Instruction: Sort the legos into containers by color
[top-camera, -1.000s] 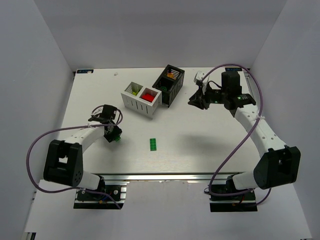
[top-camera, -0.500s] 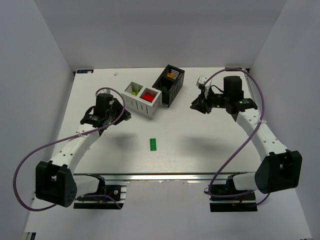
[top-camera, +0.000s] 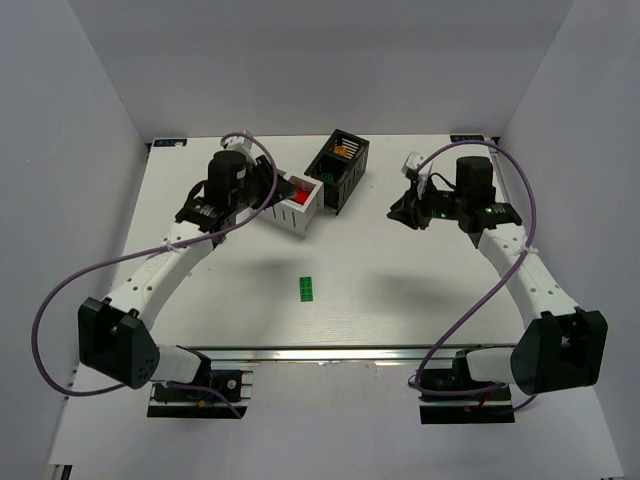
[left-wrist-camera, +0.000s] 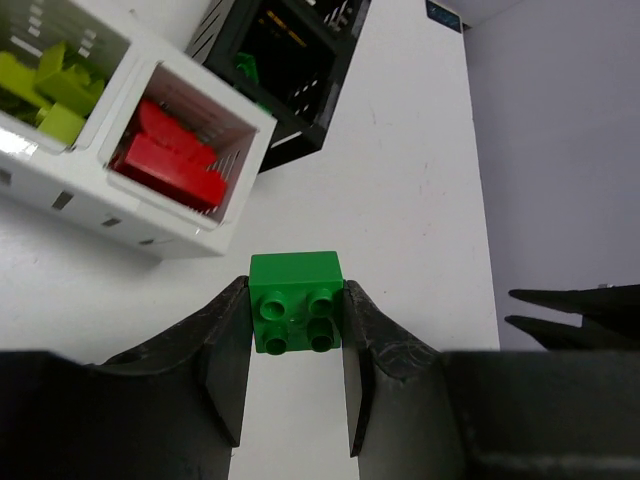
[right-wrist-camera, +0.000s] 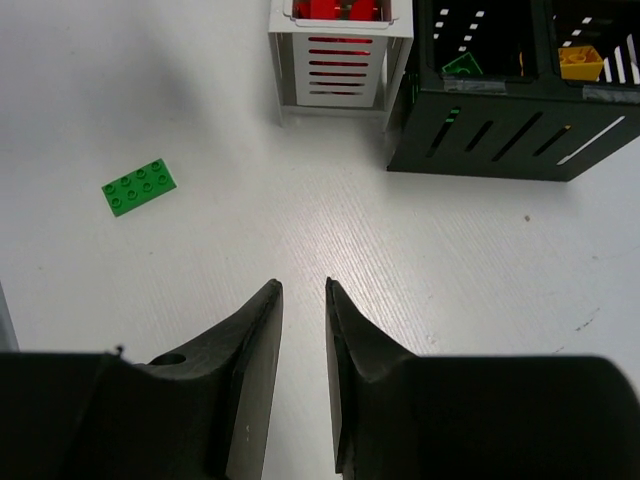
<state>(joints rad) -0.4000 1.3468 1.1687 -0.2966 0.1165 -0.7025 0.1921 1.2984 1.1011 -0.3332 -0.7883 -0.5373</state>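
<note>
Left gripper (left-wrist-camera: 296, 345) clamps a square green brick (left-wrist-camera: 296, 300) between its fingers, four studs facing my wrist camera. It hangs just beside the white box (left-wrist-camera: 200, 235), at the red end. From the top view I cannot say whether it is over the rim or just short of it.

White box: red bricks (left-wrist-camera: 165, 165) in one cell, lime bricks (left-wrist-camera: 45, 85) in the other.

Black box (right-wrist-camera: 500, 140) stands close against the white one. It has a dark green brick (right-wrist-camera: 462, 65) in one cell and an orange-yellow brick (right-wrist-camera: 580, 62) in the next.

Right gripper (right-wrist-camera: 303, 320) hovers to the right of the black box, jaws narrow, nothing between them.

One flat green brick (right-wrist-camera: 139, 187) lies alone on the table (right-wrist-camera: 450, 270), well apart from both boxes.
</note>
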